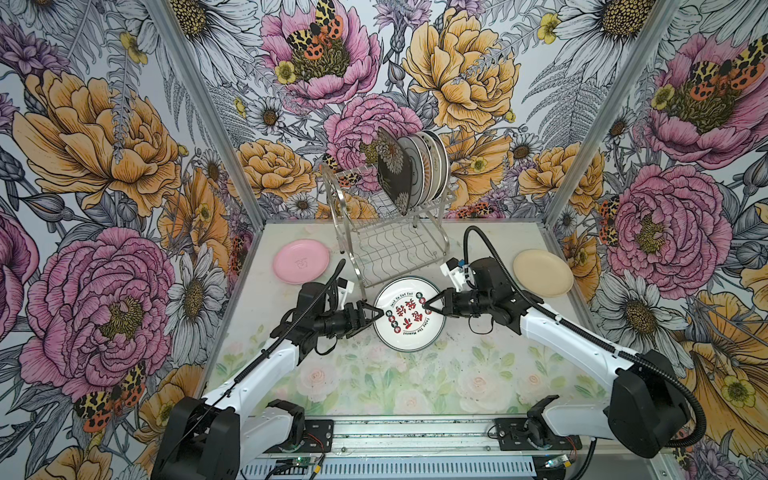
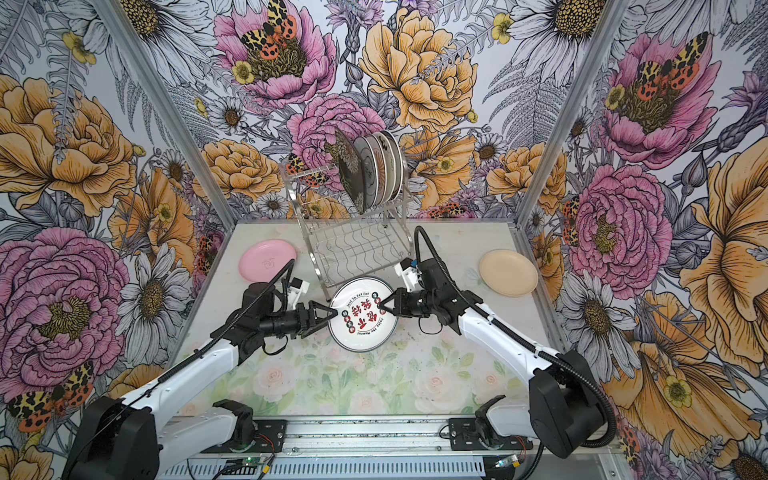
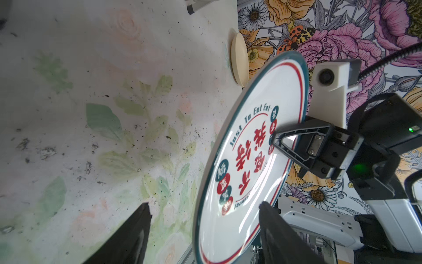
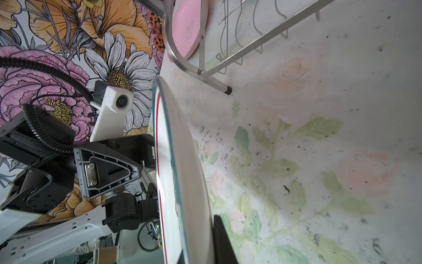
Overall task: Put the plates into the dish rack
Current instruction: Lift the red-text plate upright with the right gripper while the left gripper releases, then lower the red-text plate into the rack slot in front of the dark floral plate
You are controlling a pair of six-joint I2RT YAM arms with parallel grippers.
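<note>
Plates off the rack come to three: one pink plate (image 1: 301,261), one cream plate (image 1: 542,272) and one white printed plate (image 1: 409,318) with red characters. There is one dish rack (image 1: 390,245), with two tiers. On its upper tier stand one dark square plate (image 1: 394,174) and a row of round plates (image 1: 432,164) — four, as far as their overlapping rims allow a count. That makes about eight plates in all. There are two arms with one claw each — left claw (image 1: 374,318), right claw (image 1: 428,306) — and one worktop (image 1: 415,374).
</note>
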